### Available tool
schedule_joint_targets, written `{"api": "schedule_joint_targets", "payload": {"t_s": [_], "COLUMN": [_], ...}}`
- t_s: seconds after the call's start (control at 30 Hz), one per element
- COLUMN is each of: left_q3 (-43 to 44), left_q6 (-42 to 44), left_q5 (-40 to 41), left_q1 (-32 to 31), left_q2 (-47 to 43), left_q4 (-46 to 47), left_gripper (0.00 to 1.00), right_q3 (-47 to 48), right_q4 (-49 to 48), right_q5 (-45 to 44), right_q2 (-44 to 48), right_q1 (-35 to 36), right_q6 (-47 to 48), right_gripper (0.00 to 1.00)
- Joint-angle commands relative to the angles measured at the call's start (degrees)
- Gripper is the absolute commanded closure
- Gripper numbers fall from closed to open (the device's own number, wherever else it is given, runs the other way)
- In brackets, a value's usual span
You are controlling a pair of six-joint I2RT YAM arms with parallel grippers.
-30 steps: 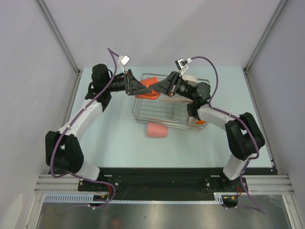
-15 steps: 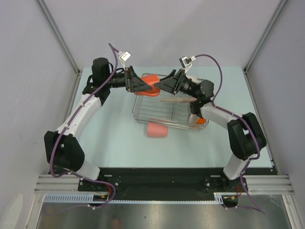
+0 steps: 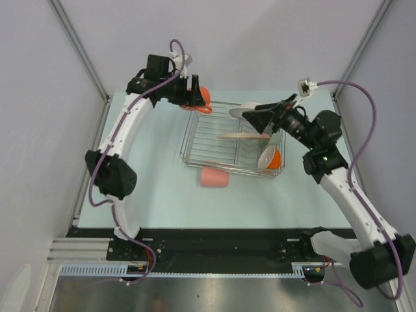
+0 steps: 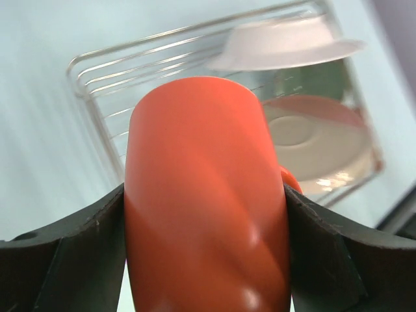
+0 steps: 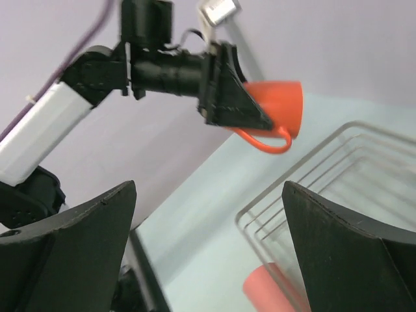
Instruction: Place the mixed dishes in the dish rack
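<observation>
A pale turquoise flat tabletop (image 3: 156, 195) is enclosed by plain lilac-grey wall panels (image 3: 227, 39); possibly brushed steel sheeting (image 3: 214, 296) is seen beyond its near edge.

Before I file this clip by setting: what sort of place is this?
Probably a robotics test cell, not a kitchen: plain grey panel walls, a wire dish rack on a pale blue table, and a metal mounting rail at its near edge.

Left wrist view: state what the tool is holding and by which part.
The left tool grips the glossy orange handled cup by its round body, one finger on each side, not by the handle.
</observation>
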State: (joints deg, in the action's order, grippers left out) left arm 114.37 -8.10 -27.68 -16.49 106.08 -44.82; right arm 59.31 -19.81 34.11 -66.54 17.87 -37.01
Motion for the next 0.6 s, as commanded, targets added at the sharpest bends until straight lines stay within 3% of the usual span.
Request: {"api": "schedule_joint_targets", "payload": {"t_s": [0.0, 0.13, 0.57], "left_q3": [14.89, 25.02, 20.37], "left_q6": [7.92, 11.08, 16.36], "left_q5": [12.73, 16.78, 24.25], "left_q1": [-3.02, -4.07, -8.73], "left_q2": [11.20, 20.03, 24.43], "left_q4": [-8.61, -12.40, -10.82], "left_gripper": [1.00, 1.00, 1.00], "right_q3": [-2.00, -3.67, -8.24], "right_q4": [13.74, 19.54, 25.79], "right_q5": [-15.81, -19.34, -21.36], "right_q2": [10.54, 16.69, 23.83], "right_q1": [1.55, 1.73, 0.24], "right_q6": [13.45, 15.30, 15.48], "right_gripper": [0.00, 0.00, 0.00]}}
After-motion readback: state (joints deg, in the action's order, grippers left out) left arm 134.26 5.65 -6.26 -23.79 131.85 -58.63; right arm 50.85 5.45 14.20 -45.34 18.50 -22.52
